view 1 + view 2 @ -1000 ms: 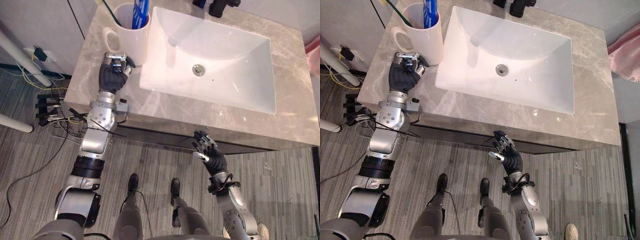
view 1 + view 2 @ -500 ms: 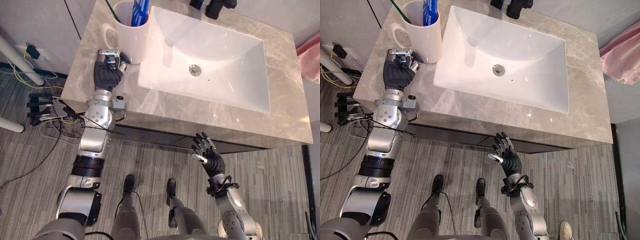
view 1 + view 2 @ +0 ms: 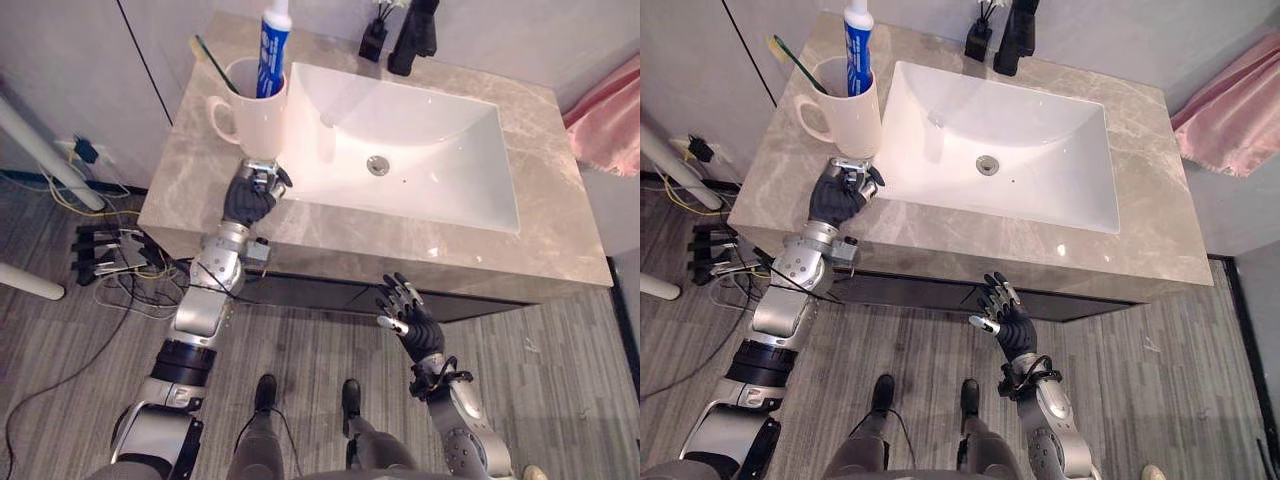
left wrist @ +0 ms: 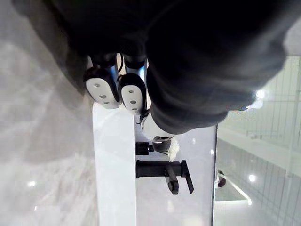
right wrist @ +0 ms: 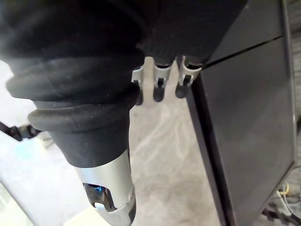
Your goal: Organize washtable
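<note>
Upper left: tall white ceramic mug (image 3: pixel 252 115) blocks my path; grey marble counter (image 3: pixel 560 200) at right lies open.

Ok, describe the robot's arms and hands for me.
Left arm and right arm: jointed silver-grey segments with black bands. Left hand and right hand: dark ribbed covers over back and wrist, silver fingers with dark tips.

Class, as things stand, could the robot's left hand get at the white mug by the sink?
Probably yes: the left hand is over the counter just before the mug, with nothing standing between them.
</note>
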You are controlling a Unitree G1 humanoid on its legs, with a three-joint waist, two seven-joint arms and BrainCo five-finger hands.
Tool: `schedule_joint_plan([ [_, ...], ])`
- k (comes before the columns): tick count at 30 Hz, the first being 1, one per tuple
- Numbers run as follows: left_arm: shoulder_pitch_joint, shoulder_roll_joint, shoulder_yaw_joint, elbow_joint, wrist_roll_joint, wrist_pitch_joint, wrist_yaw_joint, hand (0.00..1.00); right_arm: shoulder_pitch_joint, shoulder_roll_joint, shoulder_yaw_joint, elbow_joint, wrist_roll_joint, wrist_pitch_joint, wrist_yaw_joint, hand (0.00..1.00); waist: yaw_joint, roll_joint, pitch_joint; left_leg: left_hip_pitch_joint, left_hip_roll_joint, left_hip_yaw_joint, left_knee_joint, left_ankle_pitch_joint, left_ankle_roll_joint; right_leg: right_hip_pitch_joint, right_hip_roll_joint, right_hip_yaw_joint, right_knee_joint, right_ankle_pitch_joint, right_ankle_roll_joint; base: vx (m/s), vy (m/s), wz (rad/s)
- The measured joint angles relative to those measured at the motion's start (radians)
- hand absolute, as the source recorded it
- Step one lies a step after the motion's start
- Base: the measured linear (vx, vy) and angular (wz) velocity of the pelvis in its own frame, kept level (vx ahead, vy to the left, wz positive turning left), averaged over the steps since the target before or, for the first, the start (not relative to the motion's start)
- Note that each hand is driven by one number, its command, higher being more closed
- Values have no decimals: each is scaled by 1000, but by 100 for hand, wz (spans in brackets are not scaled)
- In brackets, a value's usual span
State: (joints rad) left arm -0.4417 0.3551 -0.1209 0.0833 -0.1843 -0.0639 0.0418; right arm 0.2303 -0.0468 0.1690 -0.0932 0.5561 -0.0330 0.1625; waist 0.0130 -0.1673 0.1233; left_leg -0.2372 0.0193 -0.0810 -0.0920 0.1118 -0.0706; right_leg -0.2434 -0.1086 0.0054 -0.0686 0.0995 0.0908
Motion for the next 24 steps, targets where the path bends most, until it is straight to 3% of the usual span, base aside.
schedule_joint_plan([
  [4, 16, 1, -7, 0, 0, 14, -15, 100, 7, 0, 7, 14, 0, 0, 12, 0, 0, 21, -13, 6, 0, 0, 0, 0, 0, 6, 0, 0, -1, 1, -2, 0, 0, 0],
  [19, 1, 44, -33, -3, -41, 25, -18, 100, 14, 1, 15, 31, 1, 2, 16, 0, -6, 23, -15, 17, 0, -2, 0, 4, 5, 19, 0, -3, -8, 6, 0, 4, -1, 0],
  [24, -31, 55, -31, 13, -43, 31, -14, 100, 22, 0, 15, 32, 1, 2, 15, 0, -6, 35, -22, 16, 0, -2, 0, 4, 5, 19, 0, -3, -8, 6, 0, 0, 0, 0],
])
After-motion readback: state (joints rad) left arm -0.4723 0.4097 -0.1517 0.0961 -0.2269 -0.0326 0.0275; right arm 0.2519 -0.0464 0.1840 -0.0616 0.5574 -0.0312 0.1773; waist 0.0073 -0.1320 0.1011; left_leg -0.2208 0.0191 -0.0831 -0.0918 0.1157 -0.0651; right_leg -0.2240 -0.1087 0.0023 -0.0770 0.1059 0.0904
